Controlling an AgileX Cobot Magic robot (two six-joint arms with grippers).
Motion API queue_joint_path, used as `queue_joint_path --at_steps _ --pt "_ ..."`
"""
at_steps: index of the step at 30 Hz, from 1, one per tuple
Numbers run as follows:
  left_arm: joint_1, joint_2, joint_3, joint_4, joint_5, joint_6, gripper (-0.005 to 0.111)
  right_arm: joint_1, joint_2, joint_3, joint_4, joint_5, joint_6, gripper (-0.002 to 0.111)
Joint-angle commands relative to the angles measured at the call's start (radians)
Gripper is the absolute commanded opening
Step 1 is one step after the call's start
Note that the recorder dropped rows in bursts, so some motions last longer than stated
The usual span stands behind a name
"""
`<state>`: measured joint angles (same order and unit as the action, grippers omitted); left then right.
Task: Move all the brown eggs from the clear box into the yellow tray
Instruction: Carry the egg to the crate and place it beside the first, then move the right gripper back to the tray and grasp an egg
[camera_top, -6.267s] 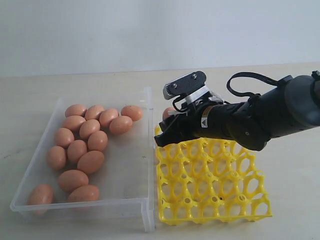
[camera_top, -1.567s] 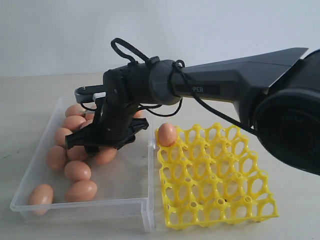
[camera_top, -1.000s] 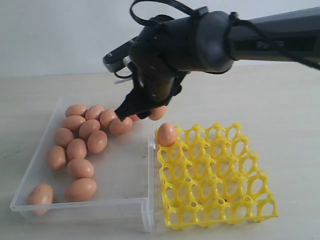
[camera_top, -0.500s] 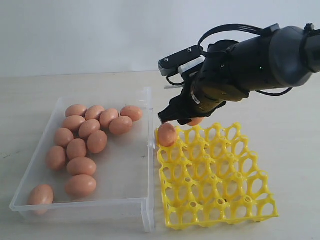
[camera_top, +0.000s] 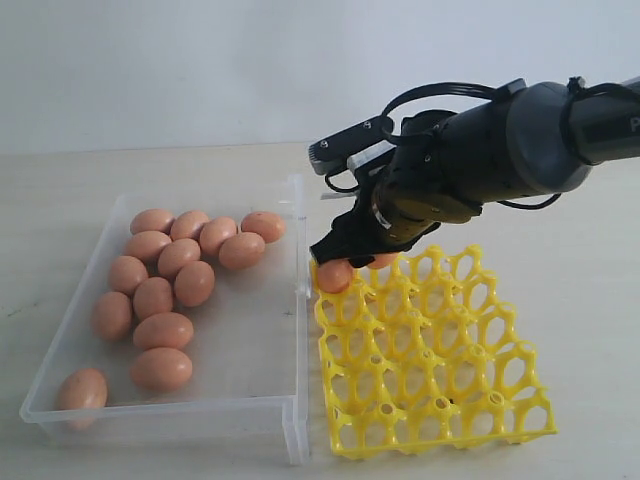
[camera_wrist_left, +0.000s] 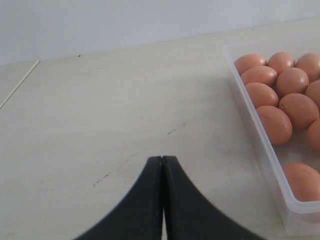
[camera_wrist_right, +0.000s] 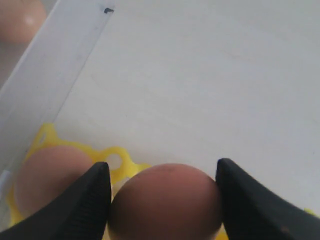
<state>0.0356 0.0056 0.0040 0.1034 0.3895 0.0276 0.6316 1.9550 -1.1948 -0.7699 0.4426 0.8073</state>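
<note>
The front wall of the clear box (camera_top: 160, 415) lies nearest, with the front edge of the yellow tray (camera_top: 440, 437) just to its right. Both stand on the pale counter (camera_top: 590, 330), side by side and close enough that I cannot tell whether they touch.

Inside the box the brown eggs (camera_top: 160, 368) lie loose on the floor. One is alone in the near left corner, and the others run back in a string to a tight cluster at the far end.

Farther back, a seated egg (camera_top: 334, 276) fills the far left corner cup of the tray. Just beside it, over the far row, the right arm (camera_top: 480, 165) reaches in from the right. The right jaws are clamped on a held egg (camera_wrist_right: 165, 202), with a black finger (camera_wrist_right: 87, 202) pressed to each side. Whether this egg already rests in a cup I cannot tell.

The left jaws are pressed together on nothing, above bare counter beside the outer wall of the box.

A plain white wall (camera_top: 150, 70) rises behind the counter.
</note>
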Motion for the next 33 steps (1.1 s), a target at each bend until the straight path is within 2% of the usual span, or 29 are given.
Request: queue_joint_path --at_steps 1,3,5,10,13,19,28,33 --pt "-0.008 -0.006 -0.004 -0.002 -0.009 -0.006 0.0 -0.004 0.0 0.002 0.017 -0.004 0.004 0.0" --pt "-0.008 -0.006 -0.004 -0.002 -0.009 -0.006 0.0 -0.004 0.0 0.002 0.019 -0.004 -0.008 0.003" --pt "-0.008 -0.006 -0.004 -0.002 -0.009 -0.006 0.0 -0.004 0.0 0.002 0.045 -0.001 -0.048 0.012" --pt "-0.008 -0.006 -0.004 -0.002 -0.009 -0.006 0.0 -0.004 0.0 0.002 0.144 0.004 -0.152 0.046" --pt "-0.008 -0.006 -0.004 -0.002 -0.009 -0.006 0.0 -0.004 0.0 0.002 0.144 0.019 -0.154 0.058" --pt "-0.008 -0.006 -0.004 -0.002 -0.009 -0.006 0.0 -0.004 -0.014 0.002 0.157 0.068 -0.203 0.059" --pt "-0.008 -0.006 -0.004 -0.002 -0.009 -0.006 0.0 -0.004 -0.051 0.002 0.181 0.02 -0.205 0.059" --pt "-0.008 -0.006 -0.004 -0.002 -0.009 -0.006 0.0 0.048 -0.156 -0.001 0.25 0.026 -0.261 0.059"
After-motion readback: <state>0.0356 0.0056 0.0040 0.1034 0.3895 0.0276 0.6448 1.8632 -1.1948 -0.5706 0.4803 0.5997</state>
